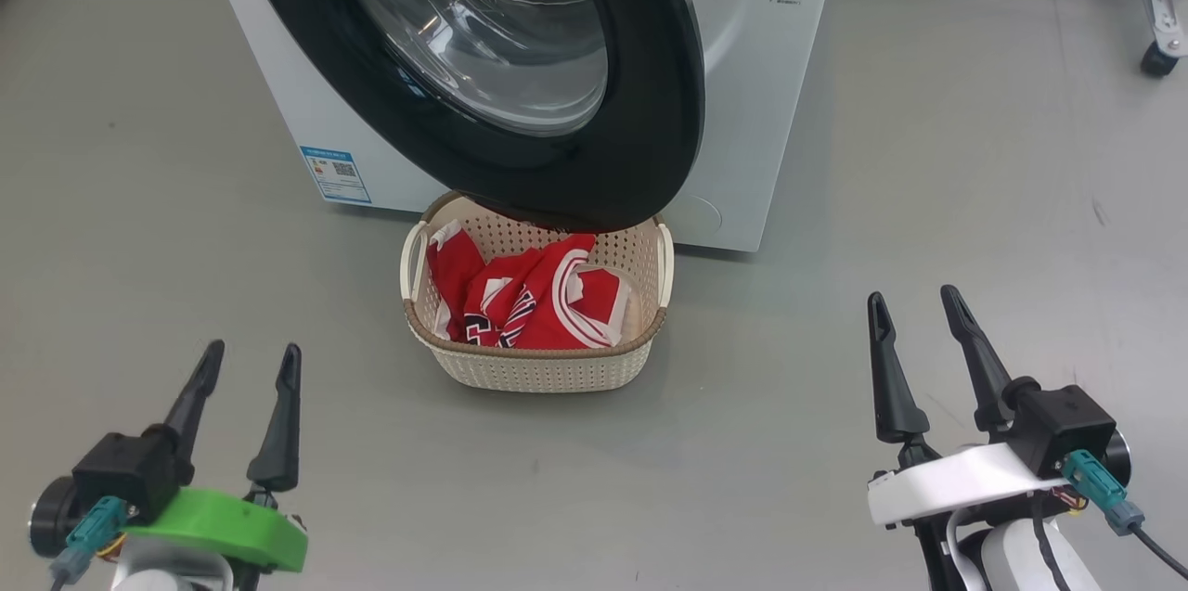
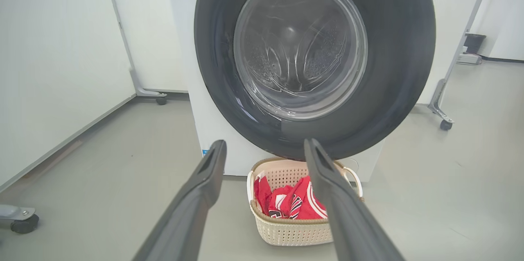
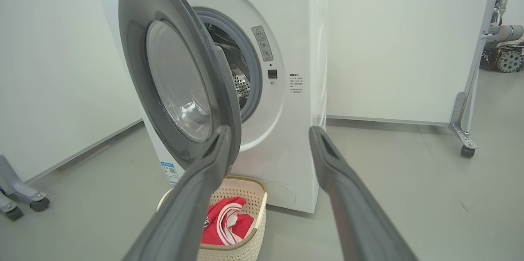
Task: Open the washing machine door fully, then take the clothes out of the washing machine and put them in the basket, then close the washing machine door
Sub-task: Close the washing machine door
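The white washing machine [image 1: 742, 62] stands ahead with its round black-ringed door [image 1: 640, 109] swung partly open, hanging over the basket. In the right wrist view the door [image 3: 180, 76] stands ajar from the drum opening [image 3: 239, 80]. Red clothes [image 1: 529, 294] lie in the cream basket [image 1: 548, 368] on the floor below the door. My left gripper [image 1: 249, 359] is open at the lower left, empty, well short of the basket. My right gripper [image 1: 914, 303] is open at the lower right, empty. In the left wrist view the door [image 2: 315, 60] faces me above the basket [image 2: 286, 228] and clothes [image 2: 303, 205].
Grey floor spreads around the machine. A white partition on castors [image 2: 161, 99] stands to the left, another wheeled frame [image 3: 466, 150] to the right. A castor [image 1: 1158, 60] shows at the far right of the head view.
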